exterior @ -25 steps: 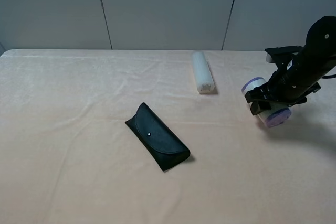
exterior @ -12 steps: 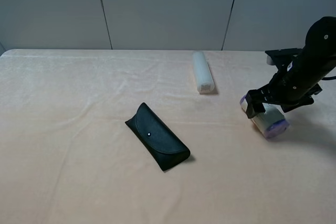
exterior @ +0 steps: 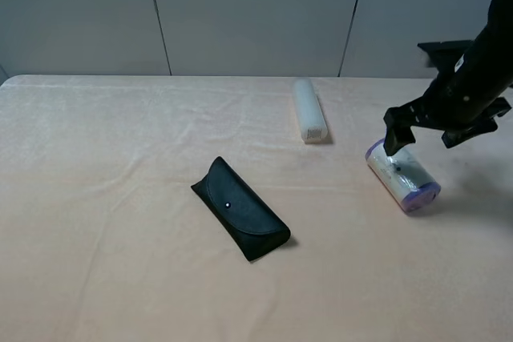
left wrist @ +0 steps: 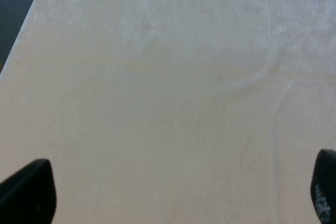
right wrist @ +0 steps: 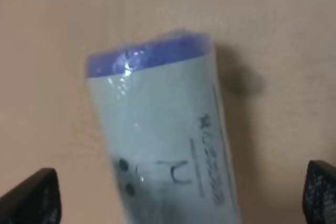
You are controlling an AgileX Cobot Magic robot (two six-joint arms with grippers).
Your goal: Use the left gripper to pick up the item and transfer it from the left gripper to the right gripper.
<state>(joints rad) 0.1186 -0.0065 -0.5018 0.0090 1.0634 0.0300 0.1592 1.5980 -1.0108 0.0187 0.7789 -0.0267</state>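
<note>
The item, a cream-white roll (exterior: 405, 172) with purple ends, lies on its side on the peach tablecloth at the right. My right gripper (exterior: 422, 135) hangs just above it, open, with one finger to each side and nothing held. In the right wrist view the roll (right wrist: 163, 129) lies between the spread fingertips (right wrist: 31, 198), with dark marks on its side. My left gripper (left wrist: 176, 195) is open and empty over bare cloth. It does not show in the exterior high view.
A black glasses case (exterior: 240, 208) lies slantwise at mid-table. A long translucent white tube (exterior: 309, 110) lies toward the back, left of the roll. A grey panelled wall stands behind the table's far edge.
My right gripper held the roll above the table, lowered it onto the cloth, opened and rose a little. The roll now lies free on the table.
</note>
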